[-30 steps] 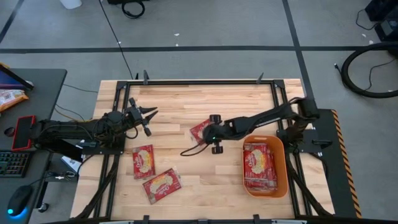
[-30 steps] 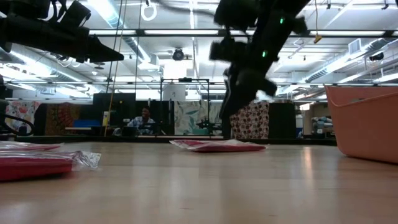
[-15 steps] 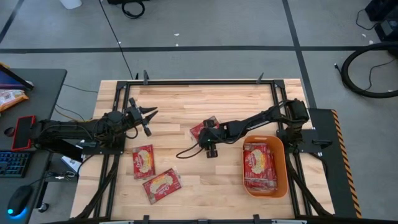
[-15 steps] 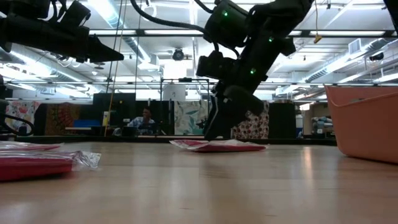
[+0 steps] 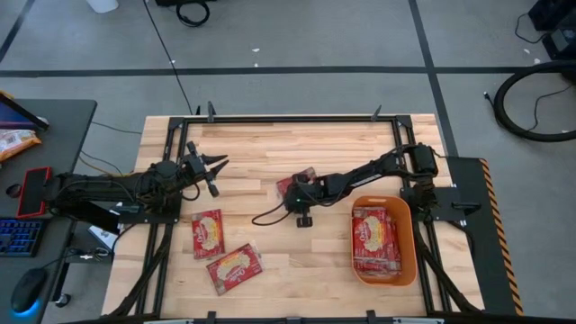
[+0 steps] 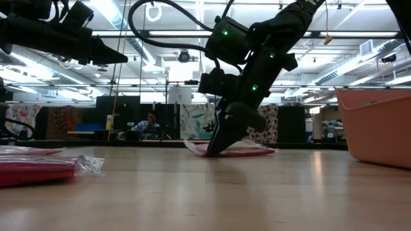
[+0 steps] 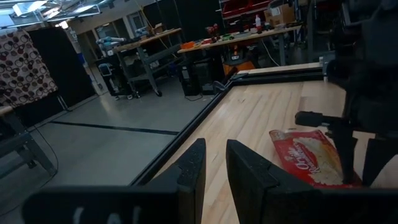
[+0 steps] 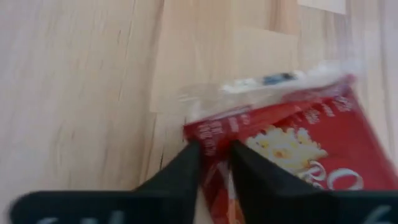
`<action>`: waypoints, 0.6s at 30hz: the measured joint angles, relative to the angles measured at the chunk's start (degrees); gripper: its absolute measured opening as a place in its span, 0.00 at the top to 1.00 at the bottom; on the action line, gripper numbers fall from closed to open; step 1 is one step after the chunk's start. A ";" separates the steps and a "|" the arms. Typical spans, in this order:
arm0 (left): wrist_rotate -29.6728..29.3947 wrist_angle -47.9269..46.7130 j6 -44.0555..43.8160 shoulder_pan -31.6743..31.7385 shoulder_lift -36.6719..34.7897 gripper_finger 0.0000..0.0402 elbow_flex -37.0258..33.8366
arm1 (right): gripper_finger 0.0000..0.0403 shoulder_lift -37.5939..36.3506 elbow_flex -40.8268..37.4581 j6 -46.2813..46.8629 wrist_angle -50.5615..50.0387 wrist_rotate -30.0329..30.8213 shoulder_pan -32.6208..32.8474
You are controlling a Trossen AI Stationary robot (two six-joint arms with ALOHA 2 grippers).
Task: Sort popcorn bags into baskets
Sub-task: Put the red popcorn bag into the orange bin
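One red popcorn bag lies near the table's middle, also in the low view and the left wrist view. My right gripper is down on its left end, closing on it. Two more bags lie flat near the near-left corner. Several bags lie in the orange basket at the right. My left gripper hangs open above the table's left part, holding nothing. My right gripper has its fingers slightly apart at the popcorn bag's left end near a red corner, beside the clear seal strip. The fingers slant down from the table's right. That end is slightly raised, and the rest of the bag lies on the table.
The basket wall stands at the right of the low view, and the two flat bags at its left. Black frame rails run along the table's edges. A desk with a keyboard and a snack bag stands left of the table.
My right gripper has moved toward the table's left and down onto the middle bag, its fingers tipping lower. The bag's left end has lifted a little off the table while the rest has stayed flat. The left arm has kept still.
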 joint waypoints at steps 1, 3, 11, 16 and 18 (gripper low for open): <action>0.00 -0.02 0.00 0.00 0.00 0.83 0.00 | 0.83 -0.07 -0.03 0.01 -0.01 -0.11 0.00; -0.01 -0.04 0.00 0.00 0.00 0.83 0.00 | 0.92 -0.08 -0.07 0.00 0.14 -0.32 0.00; -0.01 -0.34 -0.02 0.00 0.00 0.83 0.00 | 0.99 -1.79 -0.43 -0.07 -0.85 1.64 0.41; 0.00 -0.34 0.00 0.00 0.00 0.83 0.00 | 0.99 -7.53 -0.33 -1.07 -1.84 6.00 1.35; -0.01 -0.34 0.00 0.00 0.00 0.83 0.00 | 0.99 -8.84 -0.34 -0.92 -2.70 6.43 1.46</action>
